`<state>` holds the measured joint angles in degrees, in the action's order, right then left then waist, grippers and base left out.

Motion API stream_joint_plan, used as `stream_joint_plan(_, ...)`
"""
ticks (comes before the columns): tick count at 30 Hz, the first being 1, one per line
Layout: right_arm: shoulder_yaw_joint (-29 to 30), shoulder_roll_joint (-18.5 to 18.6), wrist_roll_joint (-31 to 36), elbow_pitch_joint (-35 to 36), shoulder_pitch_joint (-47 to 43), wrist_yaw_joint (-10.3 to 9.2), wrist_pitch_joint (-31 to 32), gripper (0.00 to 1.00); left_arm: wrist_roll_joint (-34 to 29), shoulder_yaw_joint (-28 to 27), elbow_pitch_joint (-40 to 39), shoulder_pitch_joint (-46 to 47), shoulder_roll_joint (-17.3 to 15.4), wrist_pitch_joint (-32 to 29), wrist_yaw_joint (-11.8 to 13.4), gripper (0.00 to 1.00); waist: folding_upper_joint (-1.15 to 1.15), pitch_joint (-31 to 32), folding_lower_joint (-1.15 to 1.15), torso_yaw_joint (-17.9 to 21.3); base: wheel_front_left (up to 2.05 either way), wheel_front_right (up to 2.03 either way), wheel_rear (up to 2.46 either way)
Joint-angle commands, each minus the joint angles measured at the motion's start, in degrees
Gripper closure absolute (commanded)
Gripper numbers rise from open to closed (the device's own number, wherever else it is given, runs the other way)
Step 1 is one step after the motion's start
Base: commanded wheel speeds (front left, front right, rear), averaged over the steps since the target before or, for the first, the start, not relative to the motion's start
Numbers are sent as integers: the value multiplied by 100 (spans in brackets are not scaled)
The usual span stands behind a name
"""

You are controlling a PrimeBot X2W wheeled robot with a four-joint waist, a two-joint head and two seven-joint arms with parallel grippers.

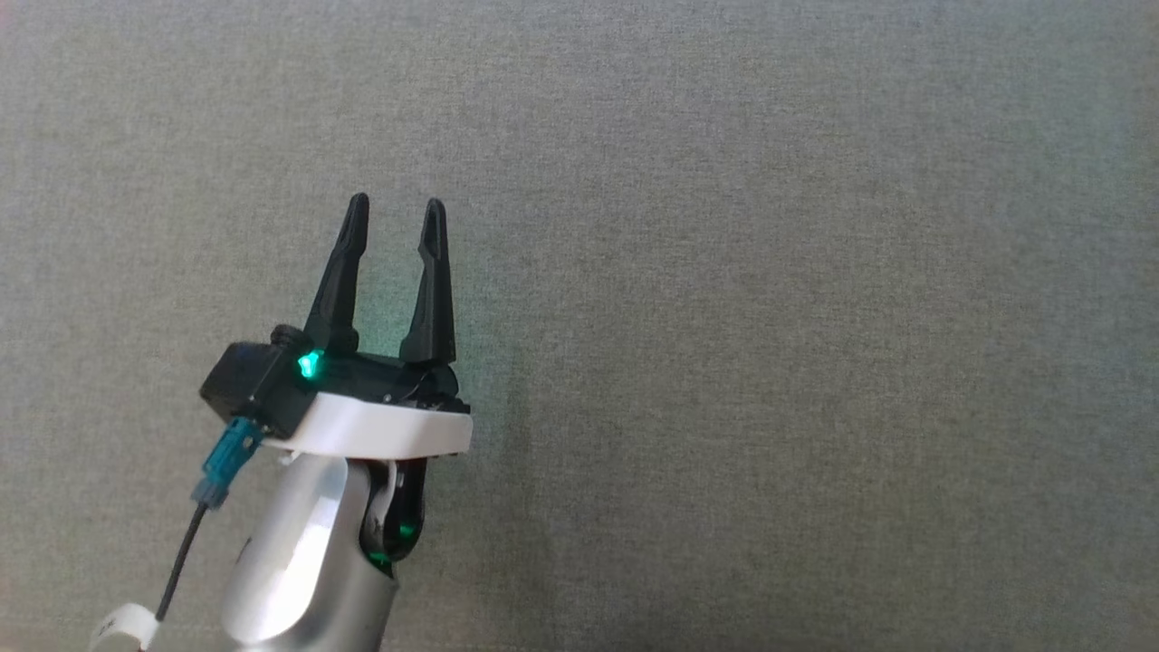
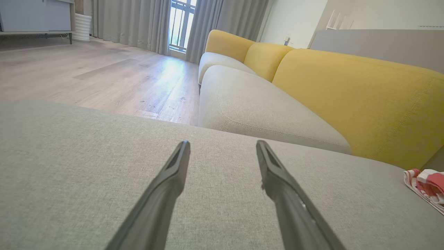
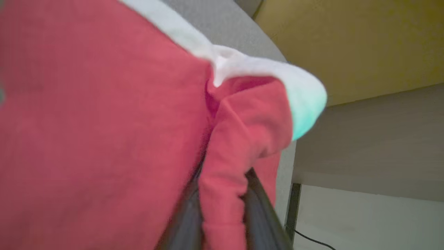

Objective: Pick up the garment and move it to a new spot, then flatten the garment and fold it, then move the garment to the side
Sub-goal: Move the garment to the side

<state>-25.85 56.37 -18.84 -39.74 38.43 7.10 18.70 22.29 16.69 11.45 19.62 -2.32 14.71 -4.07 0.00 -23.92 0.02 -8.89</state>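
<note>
Left gripper (image 1: 397,204): observed in the head view at the lower left, above a plain grey cushion (image 1: 815,272), its two dark fingers (image 1: 337,290) pointing up the frame and standing clearly apart, nothing between them. A green light (image 1: 309,365) is lit at the base of the fingers. The left wrist view confirms this: both fingers spread over bare grey fabric, not touching any cloth. Right gripper (image 3: 225,173): in its own wrist view the fingers (image 3: 260,215) are drawn close together on either side of a narrow fold of red cloth, clamped on the garment (image 3: 104,121). The fingertips are hidden by the fold. Garment: red with a white band along its upper edge; it covers the left and centre of the right wrist view, close to the camera and somewhat blurred, so whether it is lifted or resting on the cushion cannot be told there. In the left wrist view a small red-and-white part of it shows at the far right edge, lying on the grey cushion close to the yellow backrest (image 2: 347,97) and well apart from the left gripper. Surroundings noted in the left wrist view: a sofa seat (image 2: 249,107) beyond the cushion, a wood floor (image 2: 104,73) and grey curtains (image 2: 131,21).
</note>
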Motion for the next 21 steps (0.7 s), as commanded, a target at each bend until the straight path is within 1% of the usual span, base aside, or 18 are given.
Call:
stream_joint_plan(1,104,160,71,51,-12,39,-56,0,1,-152,-148,110,-55,29,-1,0,0,56,-2,22,0,0,0)
stream_joint_plan(6,620,-360,343,-7,67,39,-248,0,-33,-202,-135,82,-55,29,-4,0,0,361,-2,142,0,0,0)
stream_joint_plan(11,1074,-1033,721,296,90,39,-533,0,-82,-290,-138,-40,-55,29,11,0,0,748,-2,334,0,0,0)
stream_joint_plan(14,1395,-1633,733,705,84,39,-802,0,27,-447,-183,-121,-55,29,32,0,0,952,-2,481,0,0,0)
stream_joint_plan(17,1614,-2197,753,1169,-45,39,-1060,0,-35,-590,-253,-159,-55,29,40,0,0,1138,-2,598,0,0,0)
stream_joint_plan(21,1977,-3081,808,1821,-367,39,-1385,0,-151,-687,-269,-274,-55,29,43,0,0,1379,-2,721,0,0,0)
